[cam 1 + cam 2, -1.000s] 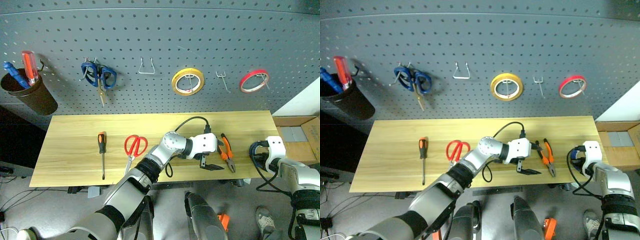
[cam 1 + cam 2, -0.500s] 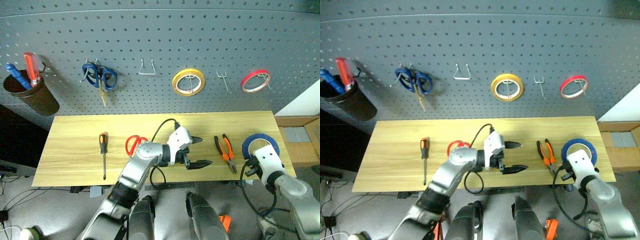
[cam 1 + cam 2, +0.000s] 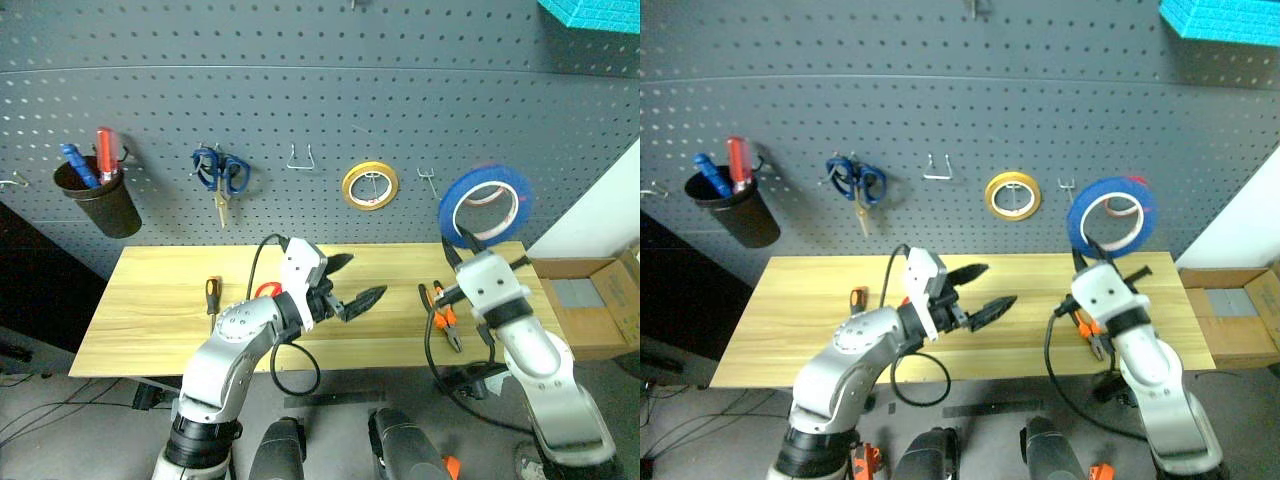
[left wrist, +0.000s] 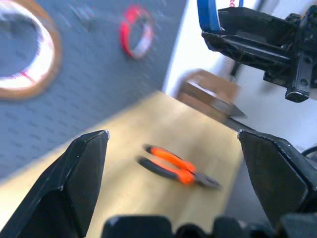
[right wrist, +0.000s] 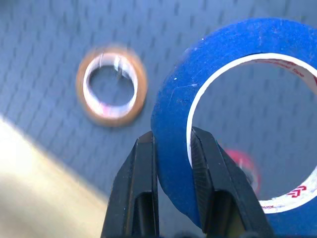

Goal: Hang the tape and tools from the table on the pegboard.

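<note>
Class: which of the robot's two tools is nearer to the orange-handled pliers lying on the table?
Right. The right tool, shut on the blue tape, hovers well above the pliers. The left tool, open, hangs over the table's middle, farther off.

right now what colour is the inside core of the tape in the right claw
White, inside the blue tape; the right wrist view shows it best.

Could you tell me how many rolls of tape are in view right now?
3: a yellow roll hanging on the dark grey pegboard, a red roll further right, partly hidden, and a wide blue roll held up by the right gripper.
</note>
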Controlling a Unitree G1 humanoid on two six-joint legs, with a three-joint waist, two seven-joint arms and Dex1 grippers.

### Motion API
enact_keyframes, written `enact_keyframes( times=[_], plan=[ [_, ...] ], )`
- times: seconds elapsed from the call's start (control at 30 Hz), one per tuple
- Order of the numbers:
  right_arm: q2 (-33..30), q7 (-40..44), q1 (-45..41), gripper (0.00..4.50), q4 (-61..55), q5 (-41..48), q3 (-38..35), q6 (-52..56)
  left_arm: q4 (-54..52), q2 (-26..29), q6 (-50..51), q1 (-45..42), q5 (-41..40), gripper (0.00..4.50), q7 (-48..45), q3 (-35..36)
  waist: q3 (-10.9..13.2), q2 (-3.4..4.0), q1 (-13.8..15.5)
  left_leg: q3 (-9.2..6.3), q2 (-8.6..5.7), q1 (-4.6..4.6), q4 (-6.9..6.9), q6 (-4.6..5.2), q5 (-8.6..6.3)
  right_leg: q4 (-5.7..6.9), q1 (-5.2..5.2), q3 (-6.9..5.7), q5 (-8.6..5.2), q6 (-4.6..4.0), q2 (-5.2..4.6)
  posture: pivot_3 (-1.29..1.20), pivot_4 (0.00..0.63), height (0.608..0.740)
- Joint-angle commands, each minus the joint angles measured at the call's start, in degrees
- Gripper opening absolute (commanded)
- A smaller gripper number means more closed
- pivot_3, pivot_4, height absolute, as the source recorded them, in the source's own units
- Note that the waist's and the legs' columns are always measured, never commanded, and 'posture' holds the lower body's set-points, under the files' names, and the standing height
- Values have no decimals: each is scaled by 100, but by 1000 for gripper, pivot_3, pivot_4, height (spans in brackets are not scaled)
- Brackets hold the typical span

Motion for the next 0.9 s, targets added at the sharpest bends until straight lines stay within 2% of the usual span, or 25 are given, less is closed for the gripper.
enact_keyframes(
  times=[0.03,0.13,0.33,0.57,0.77,0.9],
  plan=[
    [-78,271,-382,365,776,238,-131,-658,351,-55,-386,-320,73,4500,168,23,-46,-6,-4,0,-6,1,0,3,2,-1,3,2,3,2,-3,-2,107,740],
    [-110,598,-828,365,1609,499,-202,-810,621,-16,-600,-494,103,4500,179,-19,-56,-9,-5,5,-14,9,1,10,7,-3,13,9,11,13,-9,15,109,740],
    [-179,1193,-1600,365,2875,881,-299,-902,603,108,-698,-474,65,4500,193,-16,-57,-7,15,-3,-14,8,-12,12,8,3,8,4,30,-19,-10,40,117,740],
    [-26,1548,-2210,365,3736,1030,-249,-881,500,144,-674,-407,39,4500,281,-98,-57,-7,126,-2,-15,7,-11,12,8,4,7,3,30,-19,-13,56,135,740],
    [34,1639,-2286,2321,3892,1067,-345,-671,334,206,-591,-296,3,4500,275,-185,-57,-7,210,-2,-18,6,-9,12,8,3,7,3,30,-19,-17,65,148,740],
    [-17,1654,-1885,3682,3458,1119,-409,-557,266,228,-559,-213,-17,4500,279,-227,-57,-6,245,-3,-18,6,-9,12,8,4,7,2,30,-19,-17,63,155,740]
  ],
)
